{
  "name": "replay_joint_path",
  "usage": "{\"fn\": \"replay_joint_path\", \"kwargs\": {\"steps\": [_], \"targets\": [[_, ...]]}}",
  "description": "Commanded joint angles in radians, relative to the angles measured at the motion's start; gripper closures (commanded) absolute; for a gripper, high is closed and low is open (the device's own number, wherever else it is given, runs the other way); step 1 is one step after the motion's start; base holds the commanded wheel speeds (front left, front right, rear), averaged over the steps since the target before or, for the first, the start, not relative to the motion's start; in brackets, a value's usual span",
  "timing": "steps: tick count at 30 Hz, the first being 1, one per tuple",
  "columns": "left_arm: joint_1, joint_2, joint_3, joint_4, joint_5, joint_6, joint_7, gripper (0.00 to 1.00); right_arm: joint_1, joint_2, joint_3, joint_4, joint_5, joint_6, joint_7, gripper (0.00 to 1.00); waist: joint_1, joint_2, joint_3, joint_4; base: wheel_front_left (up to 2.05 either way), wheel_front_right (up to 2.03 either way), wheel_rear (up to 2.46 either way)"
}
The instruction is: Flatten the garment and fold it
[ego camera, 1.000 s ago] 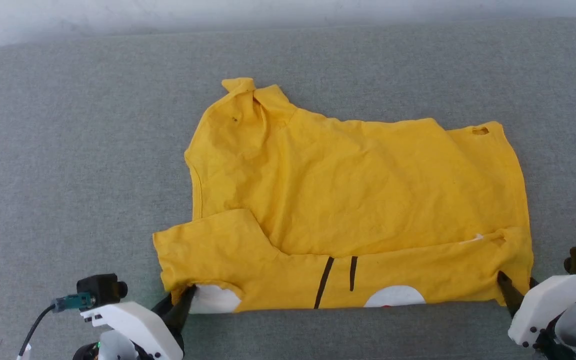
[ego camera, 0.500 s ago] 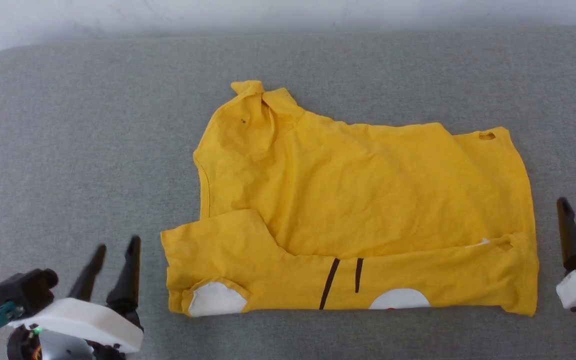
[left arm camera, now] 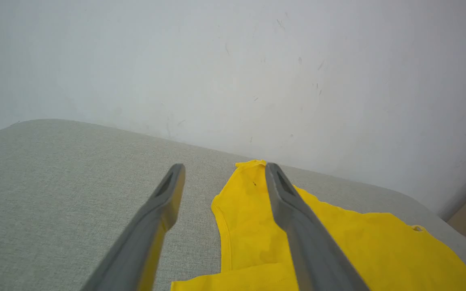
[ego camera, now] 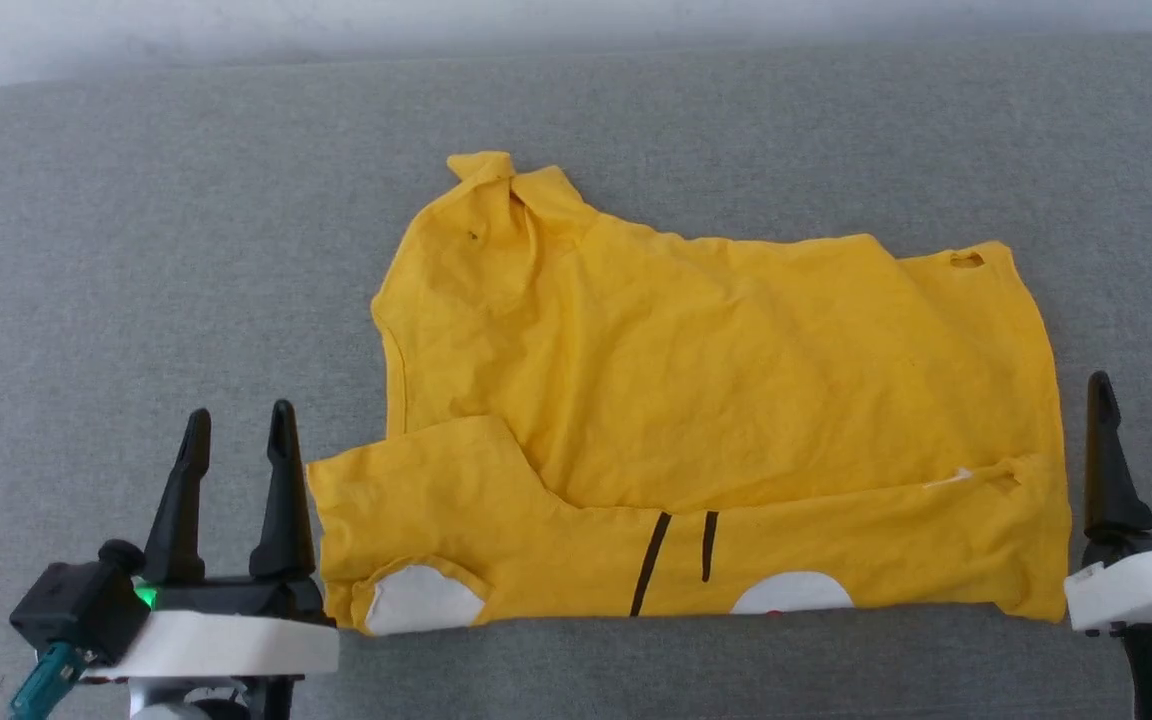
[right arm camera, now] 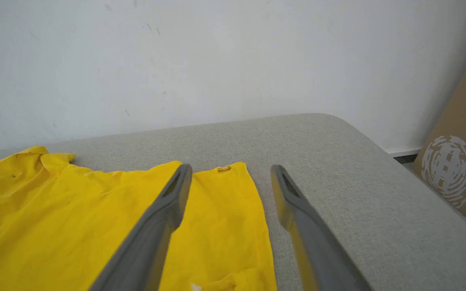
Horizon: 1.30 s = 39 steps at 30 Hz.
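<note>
now the bright yellow, wrinkly cotton t-shirt is lying spread on the grey fabric cushion. its near edge is lying folded up over the body, and white patches and two thin black lines are showing along that strip. the left gripper, with two long dark fingers, is sitting just beside the shirt's left edge, jaws standing apart and holding nothing. the right gripper is sitting just beside the shirt's right edge, likewise spread wide and empty. a white wall is rising behind the cushion, and a brown cardboard box is standing beyond the cushion's right end.
</note>
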Motion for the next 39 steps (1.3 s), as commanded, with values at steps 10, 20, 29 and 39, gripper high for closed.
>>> {"fn": "replay_joint_path", "kwargs": {"steps": [10, 20, 29, 39], "targets": [[-0.266, 0.116, -0.036, 0.000, 0.012, -0.043, 0.222, 0.00, -0.019, 0.002, 0.012, 0.022, -0.015, -0.002, -0.037, 0.00, 0.0000, 0.0000, 0.077, -0.035, 0.00, 0.00, 0.00], [-0.724, 0.202, -0.078, 0.187, -0.098, -0.086, 0.587, 0.00, -0.073, 0.002, 0.032, 0.034, -0.017, -0.002, -0.048, 0.00, 0.0000, 0.0000, 0.205, -0.048, 0.00, 0.00, 0.00], [-1.013, 0.180, -0.119, 0.368, -0.151, -0.076, 0.786, 0.00, -0.145, 0.002, 0.054, 0.040, -0.030, -0.002, -0.058, 0.00, 0.0000, 0.0000, 0.344, -0.065, 0.00, 0.00, 0.00], [-1.150, 0.168, -0.164, 0.495, -0.149, -0.029, 0.946, 0.00, -0.188, 0.002, 0.076, 0.078, -0.024, -0.002, -0.073, 0.00, 0.0000, 0.0000, 0.418, -0.107, 0.00, 0.00, 0.00]]}}
